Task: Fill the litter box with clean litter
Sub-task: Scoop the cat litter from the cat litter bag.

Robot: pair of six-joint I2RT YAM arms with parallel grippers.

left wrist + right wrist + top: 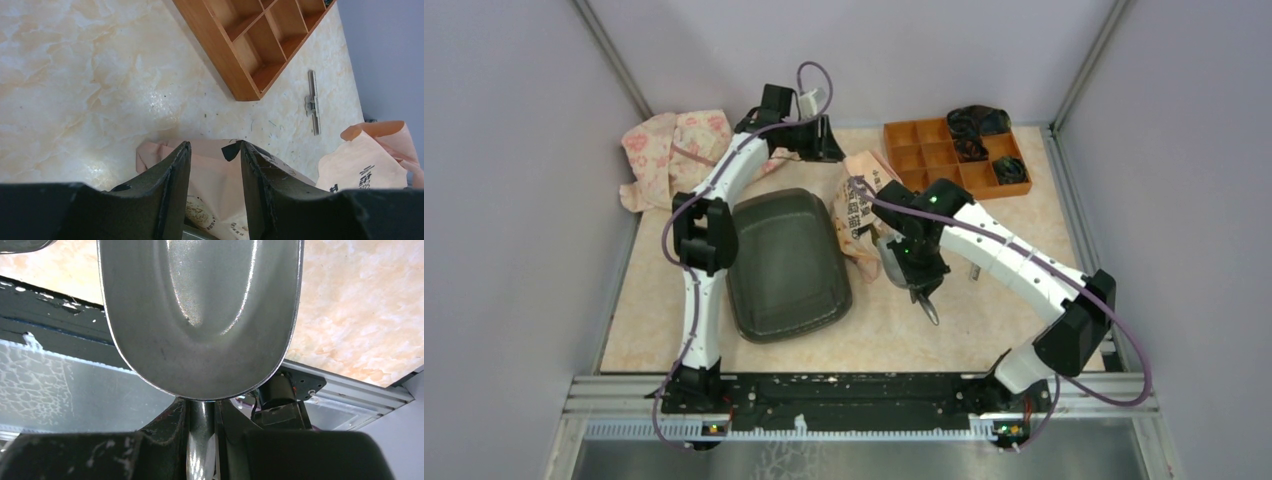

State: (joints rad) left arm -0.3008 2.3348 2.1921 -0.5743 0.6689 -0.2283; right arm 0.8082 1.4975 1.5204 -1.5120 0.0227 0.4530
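The dark litter box (786,262) lies on the table left of centre, and its floor looks bare. No clean litter shows. A peach-pink printed bag (856,215) slumps against its right rim. My left gripper (829,142) reaches in beside the bag's top. In the left wrist view its jaws (212,145) stand apart with the bag (215,175) filling the gap, and I cannot tell whether they press it. My right gripper (919,275) is shut on the handle of a grey metal scoop (894,262) just right of the bag. The scoop's bowl (200,315) is empty above the jaws (202,412).
An orange compartmented organiser (954,155) (260,45) sits at the back right with dark items (979,125) in it. A pink patterned cloth (674,150) is bunched at the back left. A thin metal piece (312,100) lies on the marble table. Grey walls enclose three sides.
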